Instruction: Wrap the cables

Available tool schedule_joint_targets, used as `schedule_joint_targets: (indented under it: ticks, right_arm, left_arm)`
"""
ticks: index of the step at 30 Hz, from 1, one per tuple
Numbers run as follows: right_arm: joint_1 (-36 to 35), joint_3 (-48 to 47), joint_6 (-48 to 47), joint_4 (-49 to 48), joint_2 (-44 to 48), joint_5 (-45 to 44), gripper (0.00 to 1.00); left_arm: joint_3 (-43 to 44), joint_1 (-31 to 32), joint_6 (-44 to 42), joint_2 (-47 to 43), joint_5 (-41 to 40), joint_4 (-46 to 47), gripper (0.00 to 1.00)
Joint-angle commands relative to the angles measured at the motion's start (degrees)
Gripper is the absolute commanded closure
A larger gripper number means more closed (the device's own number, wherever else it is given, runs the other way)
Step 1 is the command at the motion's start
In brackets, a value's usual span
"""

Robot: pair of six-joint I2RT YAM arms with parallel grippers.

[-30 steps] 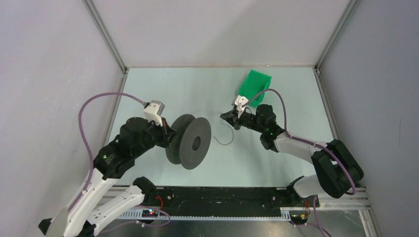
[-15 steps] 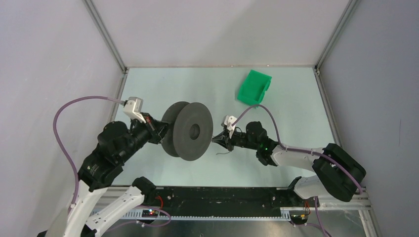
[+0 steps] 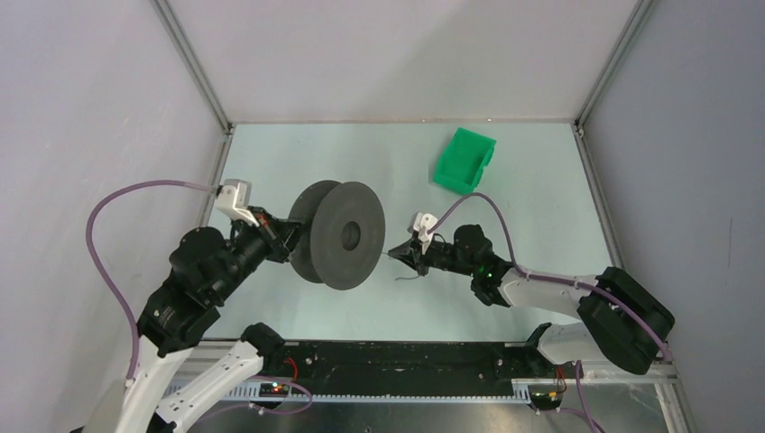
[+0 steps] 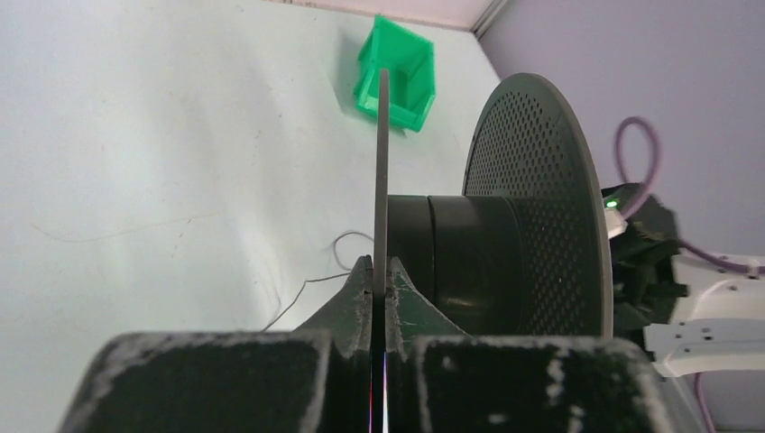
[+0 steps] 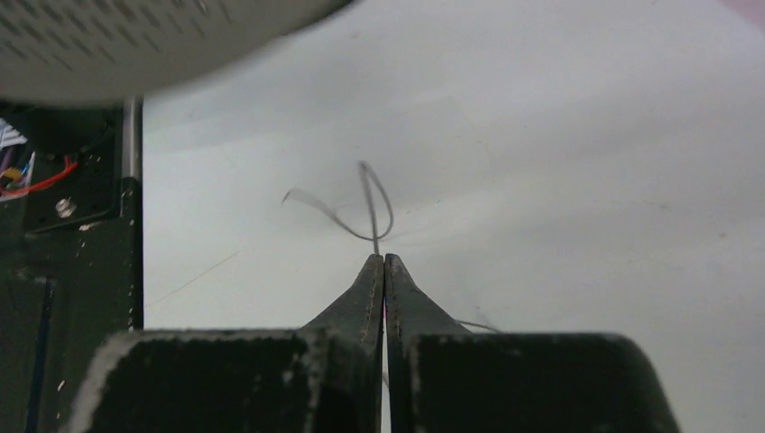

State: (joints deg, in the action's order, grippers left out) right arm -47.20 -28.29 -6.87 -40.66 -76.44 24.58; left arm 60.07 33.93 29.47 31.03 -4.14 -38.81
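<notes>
The cable point(image 5: 365, 209) is a thin dark wire that curls out from my right gripper's tips in the right wrist view. It also shows faintly in the top view point(image 3: 409, 274) and in the left wrist view point(image 4: 316, 278). My right gripper point(image 3: 393, 253) is shut on the wire, low over the table and just right of the reel. My left gripper point(image 3: 290, 237) is shut on the near flange of the wide black reel point(image 3: 347, 236) and holds it on edge above the table. In the left wrist view the flange point(image 4: 382, 171) runs between my closed jaws.
A green bin point(image 3: 464, 160) stands at the back right of the pale table point(image 3: 532, 216); it also shows in the left wrist view point(image 4: 397, 70). Grey walls with metal posts enclose the sides and back. A black rail with wiring point(image 3: 397, 356) runs along the near edge.
My left arm lifted the reel and is still moving. My right gripper moved back toward the near edge, down from near the bin to beside the reel, with the wire.
</notes>
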Motion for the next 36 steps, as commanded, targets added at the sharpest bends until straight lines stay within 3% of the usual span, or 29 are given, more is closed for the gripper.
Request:
schedule_joint_targets:
  ticks: [1,3,7,10,13,16,22,28,36]
  right_arm:
    - [-0.4,-0.1,0.0,1.3,5.6,-8.3,1.00]
    - [-0.5,-0.1,3.0,6.5,8.3,-14.5,1.00]
    - [-0.8,-0.1,13.1,21.7,12.9,-26.7,0.90]
    - [-0.9,-0.1,18.1,31.4,15.9,-30.0,0.82]
    - [-0.9,-0.3,16.8,31.4,18.6,-27.8,0.71]
    - [-1.1,-3.1,17.8,29.1,17.7,-26.3,0.67]
    - [-5.3,-13.4,34.3,28.7,3.8,-27.4,0.68]
    - [-16.5,-26.6,35.0,34.6,-9.7,-36.6,0.61]
    - [-23.6,-40.8,32.6,44.4,-24.7,-39.4,0.56]
  left_arm:
    - [-1.1,-0.5,-3.4,2.6,-2.6,2.7,1.00]
    - [-2.9,-0.5,-5.0,3.3,-6.4,2.0,1.00]
    - [-4.0,-0.5,-7.4,4.6,-12.5,0.6,1.00]
    - [-3.4,-0.5,-9.0,5.8,-17.1,-1.2,1.00]
    - [-3.7,-0.9,-8.6,5.2,-24.7,-1.9,1.00]
    - [-4.2,-2.1,-9.0,4.3,-28.6,-1.9,1.00]
    - [-6.8,-10.3,-7.9,5.1,-27.0,-2.3,1.00]
    - [-11.5,-17.3,-2.5,3.4,-28.6,-2.2,1.00]
    - [-14.7,-19.3,-0.6,2.9,-30.8,-2.1,1.00]
